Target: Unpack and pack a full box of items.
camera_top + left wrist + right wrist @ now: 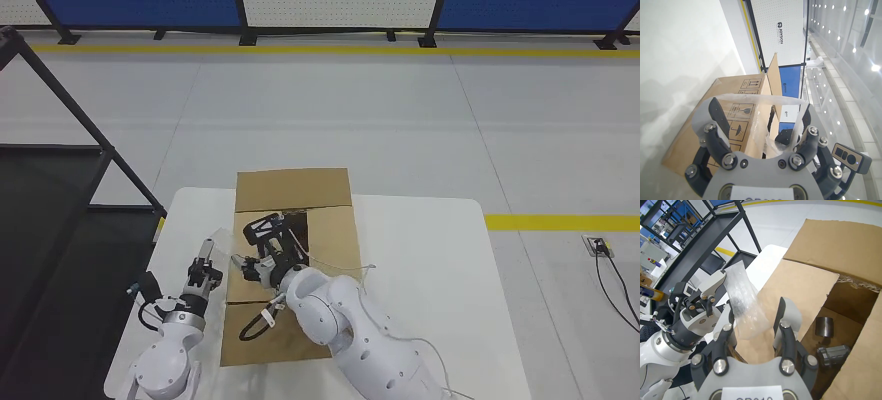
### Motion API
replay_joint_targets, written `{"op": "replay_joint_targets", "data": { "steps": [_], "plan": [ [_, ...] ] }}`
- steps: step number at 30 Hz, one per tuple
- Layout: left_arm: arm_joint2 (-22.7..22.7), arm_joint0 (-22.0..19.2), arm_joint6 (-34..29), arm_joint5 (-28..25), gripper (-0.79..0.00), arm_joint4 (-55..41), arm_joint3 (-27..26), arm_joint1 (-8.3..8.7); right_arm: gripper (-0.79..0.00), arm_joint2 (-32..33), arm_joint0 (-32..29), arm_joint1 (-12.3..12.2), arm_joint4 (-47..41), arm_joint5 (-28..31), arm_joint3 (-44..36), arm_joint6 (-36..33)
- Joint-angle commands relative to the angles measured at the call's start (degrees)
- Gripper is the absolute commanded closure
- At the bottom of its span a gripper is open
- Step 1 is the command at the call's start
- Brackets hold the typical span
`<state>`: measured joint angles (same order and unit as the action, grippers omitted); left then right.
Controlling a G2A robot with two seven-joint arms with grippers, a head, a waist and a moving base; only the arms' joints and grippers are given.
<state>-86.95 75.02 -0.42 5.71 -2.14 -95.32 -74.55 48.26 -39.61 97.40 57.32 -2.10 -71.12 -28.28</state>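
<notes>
With the clear bag [742,300] merely draped across the tips of the wide-open left pincer [761,104] and hanging between the parted fingers of the right pincer [756,308], it may slip off short of the box [829,243] just beyond.

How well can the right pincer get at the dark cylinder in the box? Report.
Probably yes: the cylinder stands uncovered in the open box. Only the clear plastic bag between the fingers of the right pincer could hinder it.
</notes>
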Motion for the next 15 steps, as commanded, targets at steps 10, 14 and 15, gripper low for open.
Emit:
{"op": "replay_joint_targets", "data": {
  "steps": [10, 14, 15],
  "plan": [
    [1.57, 0.09, 1.03, 0.32, -0.785, 0.78, -0.82, -0.37, -0.785, 3.47, -2.53, -0.07, -7.51, 6.82, -2.07, 3.73],
    [1.43, 0.04, 1.17, 0.24, -0.785, 0.75, -0.4, -0.43, -0.785, 3.48, -1.5, -0.03, -7.23, 7.69, -0.92, 2.44],
    [1.45, -0.01, 1.07, 0.15, -0.782, 0.71, -0.33, -0.45, -0.785, 3.44, -1.28, 0.03, -7.09, 7.23, -0.76, 2.47]
  ]
}}
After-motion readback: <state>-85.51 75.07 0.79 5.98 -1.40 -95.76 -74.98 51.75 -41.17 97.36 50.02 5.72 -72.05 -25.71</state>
